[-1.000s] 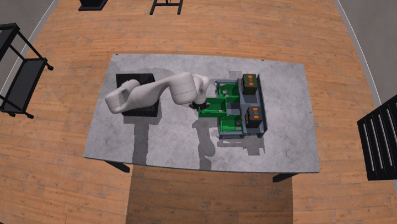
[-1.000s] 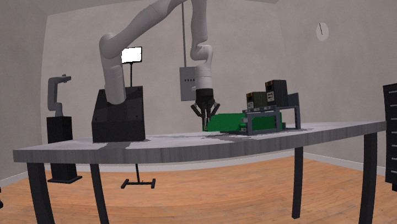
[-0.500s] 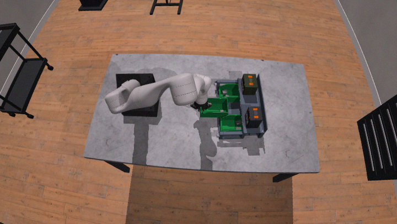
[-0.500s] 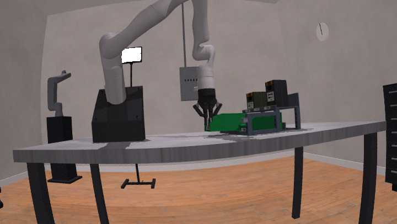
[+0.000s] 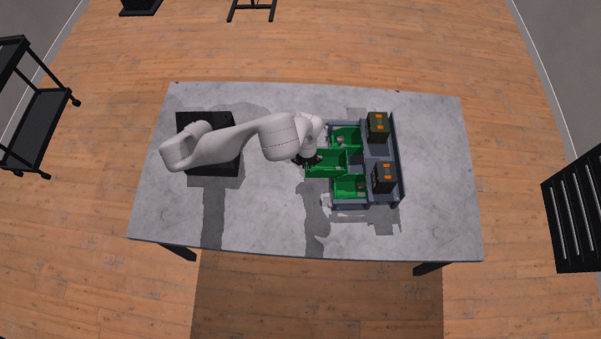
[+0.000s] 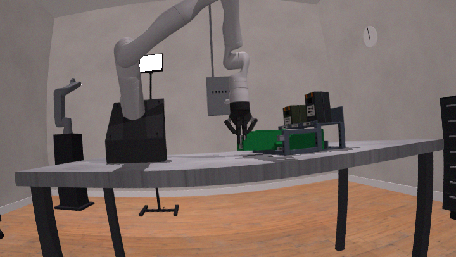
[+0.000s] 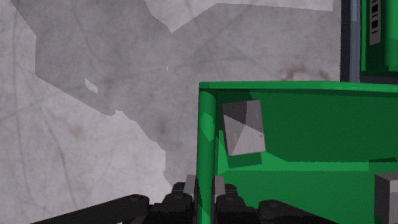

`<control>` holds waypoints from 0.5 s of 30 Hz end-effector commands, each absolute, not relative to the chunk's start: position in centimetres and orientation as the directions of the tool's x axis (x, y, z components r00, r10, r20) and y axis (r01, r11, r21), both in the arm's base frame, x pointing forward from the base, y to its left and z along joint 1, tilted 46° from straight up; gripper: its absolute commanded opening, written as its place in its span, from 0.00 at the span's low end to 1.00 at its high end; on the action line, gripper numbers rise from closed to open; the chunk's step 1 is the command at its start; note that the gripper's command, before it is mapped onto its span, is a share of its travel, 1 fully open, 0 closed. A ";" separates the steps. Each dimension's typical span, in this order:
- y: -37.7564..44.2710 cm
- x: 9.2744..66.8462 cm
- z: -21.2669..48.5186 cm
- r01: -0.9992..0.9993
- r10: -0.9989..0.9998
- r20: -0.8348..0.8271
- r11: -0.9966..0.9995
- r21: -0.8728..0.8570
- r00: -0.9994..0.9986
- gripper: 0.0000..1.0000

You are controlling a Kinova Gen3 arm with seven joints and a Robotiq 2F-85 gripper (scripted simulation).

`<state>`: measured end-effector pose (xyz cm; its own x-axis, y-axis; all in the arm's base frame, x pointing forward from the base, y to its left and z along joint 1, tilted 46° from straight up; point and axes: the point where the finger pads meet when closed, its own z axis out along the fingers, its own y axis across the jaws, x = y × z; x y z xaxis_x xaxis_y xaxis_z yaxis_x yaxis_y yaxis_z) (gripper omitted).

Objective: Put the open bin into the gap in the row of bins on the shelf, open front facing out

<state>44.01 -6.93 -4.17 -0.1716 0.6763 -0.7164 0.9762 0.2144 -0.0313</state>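
Grey stone-look table [image 5: 260, 219] [image 6: 223, 173] [image 7: 65, 165] | gripper [image 5: 307, 162] [image 6: 242, 140] [image 7: 204, 191]: pinches green open bin [image 5: 325, 172] [image 6: 261, 140] [image 7: 310, 112] by front wall | step: insertion, apparently | next: align with gap, push inward, keep parts inside

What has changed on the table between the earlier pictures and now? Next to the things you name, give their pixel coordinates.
The gripper [image 5: 309, 164] [image 6: 242, 145] [image 7: 204, 191], shut on the front wall of the held green bin [image 5: 325, 171] [image 6: 261, 140] [image 7: 320, 120], has moved slightly toward the shelf [image 5: 399, 168] [image 6: 286, 143], carrying the bin farther into the gap. The two outer bins [image 5: 353, 134] [image 5: 348, 184] and the dark boxes [image 5: 377, 127] [image 5: 385, 176] [image 6: 293, 114] [image 6: 322, 106] stayed put.
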 end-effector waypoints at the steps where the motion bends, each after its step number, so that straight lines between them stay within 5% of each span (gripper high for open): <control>1: -6.8 44.1 -4.1 0.976 0.677 -0.715 0.216 -0.029 -0.172 0.10; 15: -6.6 45.0 -4.2 0.976 0.677 -0.715 0.216 -0.029 -0.172 0.10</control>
<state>44.83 -6.81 -4.21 -0.1712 0.6763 -0.7164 0.9764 0.2139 -0.0315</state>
